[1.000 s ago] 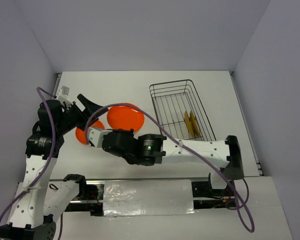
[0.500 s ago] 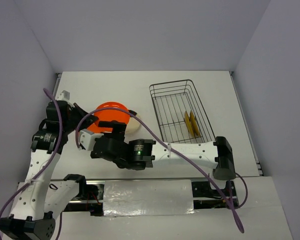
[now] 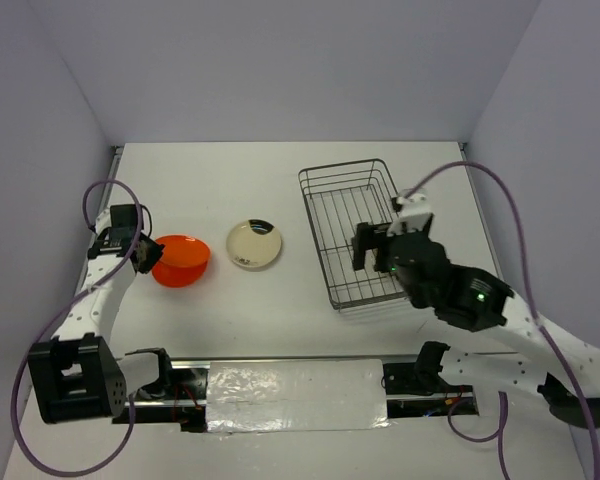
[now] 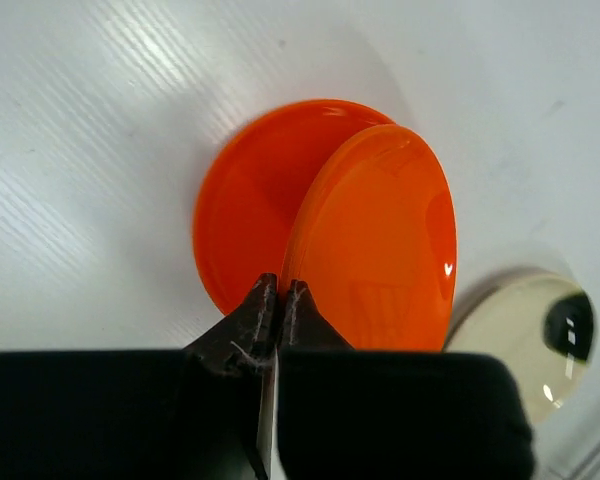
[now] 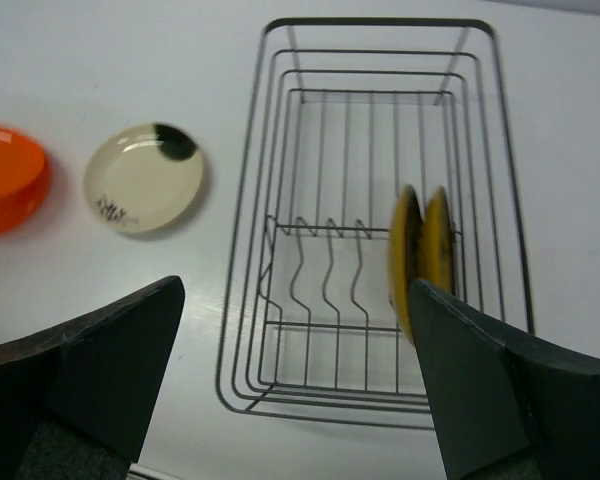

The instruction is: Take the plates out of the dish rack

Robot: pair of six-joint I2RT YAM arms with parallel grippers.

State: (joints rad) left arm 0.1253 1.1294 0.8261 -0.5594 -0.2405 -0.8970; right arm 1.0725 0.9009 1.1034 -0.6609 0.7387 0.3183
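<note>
White table (image 3: 230, 180) fills the floor of the top view; dish rack (image 3: 332, 215) stands on its right half, long axis running away from the arm bases, wire sides upright; right arm reaches up from the lower right so that the right gripper (image 3: 373, 250) hangs over the near half of the rack; in the right wrist view this gripper (image 5: 292, 290) has its fingers spread wide, nothing between them, rack (image 5: 245, 250) directly below; left arm is folded at the table's left edge, left gripper (image 3: 145, 252) low and close to the surface; two olive-yellow plates (image 5: 420, 255) stand on edge side by side in the slots at the near right of the rack, a little blurred, hidden under the right gripper in the top view; flat orange plate (image 4: 245, 220) lies on the table left of centre; tilted orange plate (image 4: 380, 260) is held over it on a slant, overlapping it in view, contact between the two not clear; left gripper (image 4: 280, 290) is pinched on the near rim of that tilted plate, fingertips almost meeting; cream plate (image 3: 254, 244) lies flat between the orange pair and the rack, apart from both; dark patch (image 4: 570, 325) sits at one edge of it.
</note>
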